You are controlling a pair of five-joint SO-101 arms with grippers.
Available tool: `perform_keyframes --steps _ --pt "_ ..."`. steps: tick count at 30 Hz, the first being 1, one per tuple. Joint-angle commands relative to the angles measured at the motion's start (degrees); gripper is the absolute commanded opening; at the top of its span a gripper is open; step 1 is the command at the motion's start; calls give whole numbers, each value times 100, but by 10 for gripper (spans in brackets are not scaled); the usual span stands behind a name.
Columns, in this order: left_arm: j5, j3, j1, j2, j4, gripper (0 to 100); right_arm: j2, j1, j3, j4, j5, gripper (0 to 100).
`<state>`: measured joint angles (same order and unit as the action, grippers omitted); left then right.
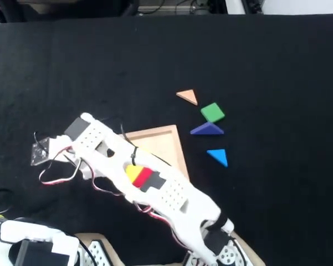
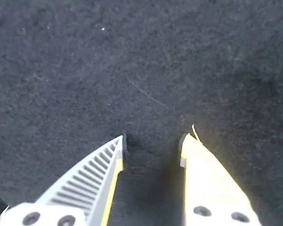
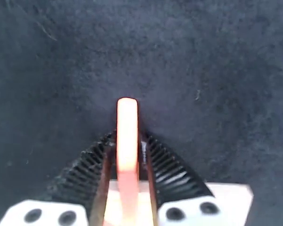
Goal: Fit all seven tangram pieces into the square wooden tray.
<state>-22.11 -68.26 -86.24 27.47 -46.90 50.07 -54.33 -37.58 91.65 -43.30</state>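
A robotics lab: a black-clothed worktop (image 1: pixel 266 55), a white arm (image 1: pixel 172 194) with loose wires (image 1: pixel 55 176), cables (image 1: pixel 177 6) behind.

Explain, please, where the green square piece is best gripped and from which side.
I would grip the green square across two opposite straight edges, coming down from above. It lies flat on the black cloth, turned like a diamond, so turn the jaws to match. The purple triangle lies close; keep the jaws clear of it.
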Motion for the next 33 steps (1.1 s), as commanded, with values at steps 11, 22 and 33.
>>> perform_keyframes --steps 11,22,33 --pt "35 -180 -66 -70 70 199 -2255 1495 -1824 967 2277 11" --pt "35 -180 -66 -70 53 199 -6220 2189 2220 905 3332 11" --pt "35 -180 -66 -70 44 199 -7776 2752 7301 -2505 3007 11"
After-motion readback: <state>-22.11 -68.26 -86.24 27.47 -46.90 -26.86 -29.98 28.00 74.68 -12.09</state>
